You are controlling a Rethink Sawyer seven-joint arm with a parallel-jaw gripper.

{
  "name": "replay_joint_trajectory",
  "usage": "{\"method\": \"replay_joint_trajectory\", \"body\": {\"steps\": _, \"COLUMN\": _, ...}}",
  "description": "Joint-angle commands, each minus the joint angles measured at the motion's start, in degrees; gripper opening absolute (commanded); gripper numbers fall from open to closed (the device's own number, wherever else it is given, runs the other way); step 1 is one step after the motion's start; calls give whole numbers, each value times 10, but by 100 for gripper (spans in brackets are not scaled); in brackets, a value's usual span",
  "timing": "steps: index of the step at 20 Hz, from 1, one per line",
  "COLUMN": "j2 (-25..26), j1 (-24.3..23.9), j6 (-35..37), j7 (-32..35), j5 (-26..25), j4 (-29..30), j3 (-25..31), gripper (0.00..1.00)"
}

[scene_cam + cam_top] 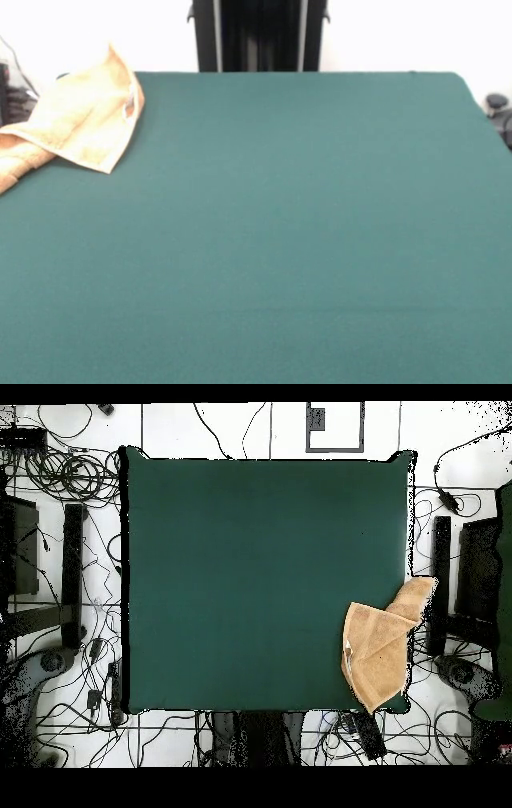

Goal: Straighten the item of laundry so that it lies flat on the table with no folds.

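Only the towel breaks the green of the table, and it sits right at a corner on the robot's side. In the front view that is the far left corner; in the overhead view it is the lower right one.

Seen from above, the main panel is a rough rectangle whose long axis runs nearly parallel to the table's right edge, tilted slightly. Its lower tip points toward the robot's side, just reaching the table edge there. The upper end is folded and bunched, and a narrower flap runs off diagonally up and to the right, past the table's side edge, so that part overhangs.

From the front, the same overhanging part droops off the left edge, while a corner of the cloth stands lifted near the far edge. A small white tag shows on the towel's right border.

The pedestal stands dark behind the far edge. No arm or gripper shows in the front view; the gripper is at the lower right edge of the overhead one, but how its jaws stand cannot be told.
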Motion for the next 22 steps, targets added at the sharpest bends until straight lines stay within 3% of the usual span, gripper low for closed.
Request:
{"method": "replay_joint_trajectory", "body": {"steps": 1, "j2": 14, "j1": 110, "j6": 15, "j7": -97, "j5": -35, "j4": 45, "j3": 68, "gripper": 0}}
{"method": "replay_joint_trajectory", "body": {"steps": 10, "j2": 64, "j1": 207, "j6": 44, "j7": 59, "j5": 31, "j4": 32, "j3": 14, "gripper": 0}}
{"method": "replay_joint_trajectory", "body": {"steps": 15, "j2": 100, "j1": 271, "j6": 69, "j7": 152, "j5": 105, "j4": 24, "j3": -19, "gripper": 0}}
{"method": "replay_joint_trajectory", "body": {"steps": 22, "j2": 155, "j1": 362, "j6": 77, "j7": 207, "j5": 218, "j4": -3, "j3": -66, "gripper": 0}}
